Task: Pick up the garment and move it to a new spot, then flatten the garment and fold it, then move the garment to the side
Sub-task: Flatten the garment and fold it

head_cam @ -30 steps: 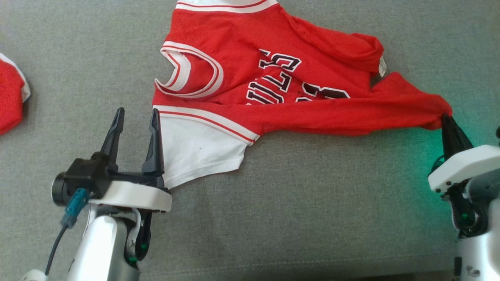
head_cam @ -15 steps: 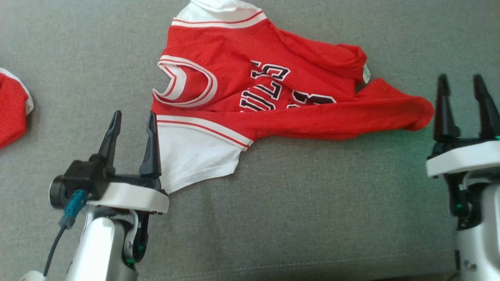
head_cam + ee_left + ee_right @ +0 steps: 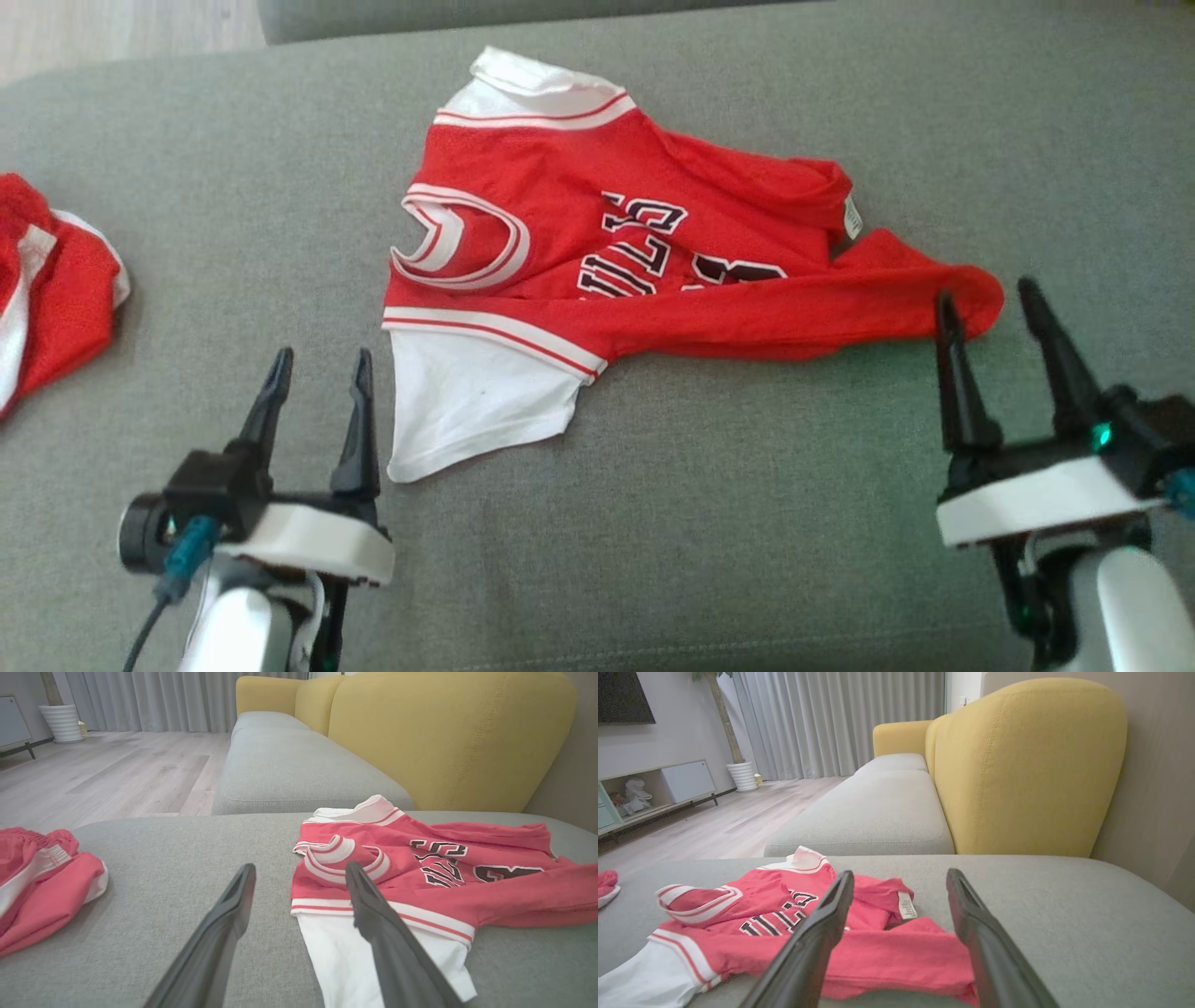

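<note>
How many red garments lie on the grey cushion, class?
2: a lettered jersey lies in the middle; another red garment sits at the head view's left edge, partly cut off.

Bare grey cushion (image 3: 709,523) lies open between the left gripper (image 3: 322,355) and right gripper (image 3: 985,291); jersey (image 3: 560,233) lies just ahead of both fingertips, second red garment (image 3: 56,280) outboard of the left fingers.

- Soft, even daylight all over; shadows faint.
- Wrist views: pale curtains (image 3: 822,723) brightest, at 11 o'clock; reds washed pinkish.
- Head view: right gripper (image 3: 986,291) slightly smeared, at 3 o'clock.
</note>
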### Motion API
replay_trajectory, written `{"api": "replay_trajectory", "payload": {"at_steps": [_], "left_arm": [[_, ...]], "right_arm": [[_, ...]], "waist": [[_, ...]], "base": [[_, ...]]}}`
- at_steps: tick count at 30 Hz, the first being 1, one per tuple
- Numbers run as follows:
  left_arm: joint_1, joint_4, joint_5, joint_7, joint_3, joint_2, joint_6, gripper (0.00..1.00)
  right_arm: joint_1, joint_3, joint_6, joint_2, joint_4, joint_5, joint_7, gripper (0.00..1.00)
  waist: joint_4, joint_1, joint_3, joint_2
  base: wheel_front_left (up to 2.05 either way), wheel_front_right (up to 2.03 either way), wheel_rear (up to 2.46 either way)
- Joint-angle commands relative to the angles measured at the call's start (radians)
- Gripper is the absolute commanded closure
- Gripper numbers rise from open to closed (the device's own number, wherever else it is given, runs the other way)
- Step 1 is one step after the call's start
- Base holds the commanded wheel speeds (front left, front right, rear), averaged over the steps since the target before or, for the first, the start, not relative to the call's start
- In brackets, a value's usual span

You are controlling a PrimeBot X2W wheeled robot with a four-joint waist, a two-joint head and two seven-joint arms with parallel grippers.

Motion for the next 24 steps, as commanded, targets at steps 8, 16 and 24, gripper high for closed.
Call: {"api": "replay_trajectory", "payload": {"at_steps": [8,16,24], "left_arm": [[0.046,-0.027,-0.002,0.013,0.019,0.021,0.010,0.00],[0.058,-0.045,-0.006,0.026,0.013,0.028,0.020,0.00],[0.041,-0.030,-0.022,0.056,0.000,0.028,0.010,0.00]], "right_arm": [[0.054,0.038,0.008,0.019,-0.058,-0.013,0.029,0.00],[0.058,0.034,0.008,0.026,-0.062,-0.002,0.032,0.00],[0.050,0.032,0.008,0.029,-0.055,0.005,0.030,0.00]], "waist": [[-0.001,0.0000,-0.062,0.0000],[-0.003,0.0000,-0.069,0.0000],[-0.003,0.0000,-0.061,0.0000]], "base": [[0.00,0.00,0.00],[0.00,0.00,0.00],[0.00,0.00,0.00]]}}
